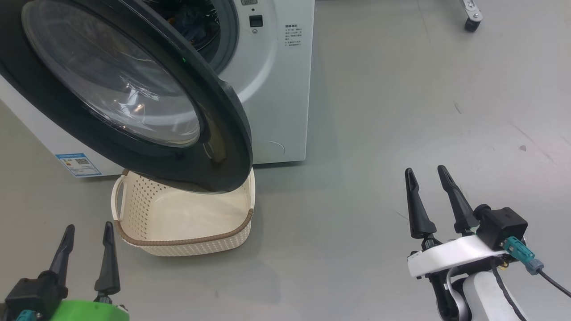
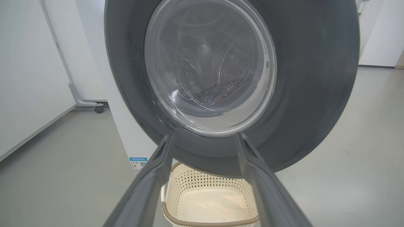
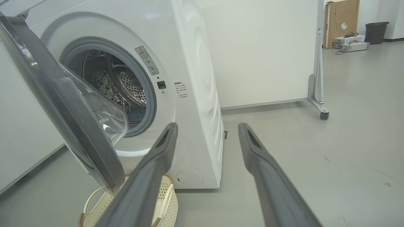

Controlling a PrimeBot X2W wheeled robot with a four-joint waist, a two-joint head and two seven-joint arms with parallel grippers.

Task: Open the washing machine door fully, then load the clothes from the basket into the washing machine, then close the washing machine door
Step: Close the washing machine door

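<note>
The white washing machine (image 1: 281, 89) stands at the upper left with its drum mouth uncovered. The washing machine door (image 1: 223, 116), black-rimmed with a glass bowl, hangs partly open and overhangs the basket. Blue cloth of the clothes (image 3: 137, 114) lies low in the steel drum. On the floor under the door, the cream basket (image 1: 178, 240) shows a bare bottom. My left gripper (image 1: 89, 226) is open near the basket's left end, pointing at the door's glass (image 2: 208, 63). My right gripper (image 1: 424, 169) is open over bare floor, well right of the machine.
Grey floor spreads to the right of the machine. A white wheeled partition foot with a caster (image 3: 323, 113) stands behind the machine on the right, and another caster (image 2: 98, 108) sits left of it. A cardboard box (image 3: 342, 22) and a dark bin (image 3: 375, 31) are far off.
</note>
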